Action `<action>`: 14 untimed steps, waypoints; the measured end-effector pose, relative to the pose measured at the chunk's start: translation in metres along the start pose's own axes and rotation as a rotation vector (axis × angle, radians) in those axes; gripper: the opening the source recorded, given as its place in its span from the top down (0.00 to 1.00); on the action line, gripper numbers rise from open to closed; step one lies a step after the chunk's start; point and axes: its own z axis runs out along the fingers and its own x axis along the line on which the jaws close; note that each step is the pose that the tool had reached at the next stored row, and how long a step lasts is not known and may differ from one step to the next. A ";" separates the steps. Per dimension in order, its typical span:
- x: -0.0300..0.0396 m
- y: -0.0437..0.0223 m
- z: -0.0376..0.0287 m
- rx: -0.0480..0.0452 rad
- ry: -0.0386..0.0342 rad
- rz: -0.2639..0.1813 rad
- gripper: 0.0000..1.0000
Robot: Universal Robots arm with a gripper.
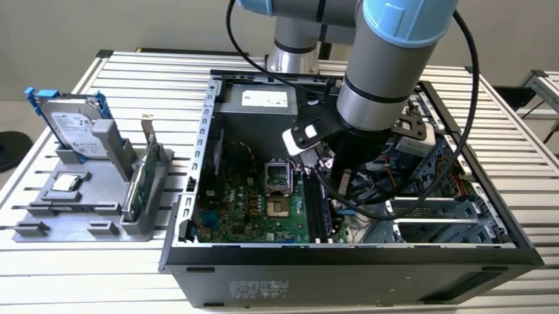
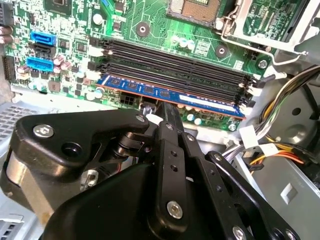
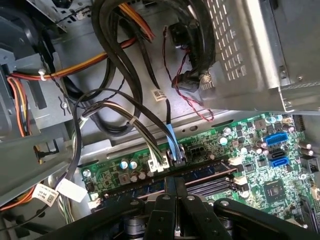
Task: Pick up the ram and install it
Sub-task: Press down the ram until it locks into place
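So the ram (image 2: pixel 170 95) is sitting in the outermost of the black slots (image 2: pixel 175 65) on the green motherboard (image 2: pixel 155 30), blue stick lying along its whole length, inside the open PC case (image 1: pixel 349 258). The pincer (image 2: pixel 167 117) is right above it with its fingers pressed together, clenched on nothing, tips just beside the ram's top edge. On the slatted counter (image 1: pixel 524 288), a grey holder (image 1: pixel 78 219) keeps the hard drive (image 1: pixel 74 127) and a green card (image 1: pixel 140 183).
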 end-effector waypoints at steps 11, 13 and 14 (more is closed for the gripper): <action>0.0007 -0.0002 0.0007 -0.0012 0.0014 -0.069 1.00; 0.0010 -0.0006 0.0009 -0.0016 0.0014 -0.085 1.00; 0.0012 -0.0008 0.0011 -0.0017 0.0015 -0.093 1.00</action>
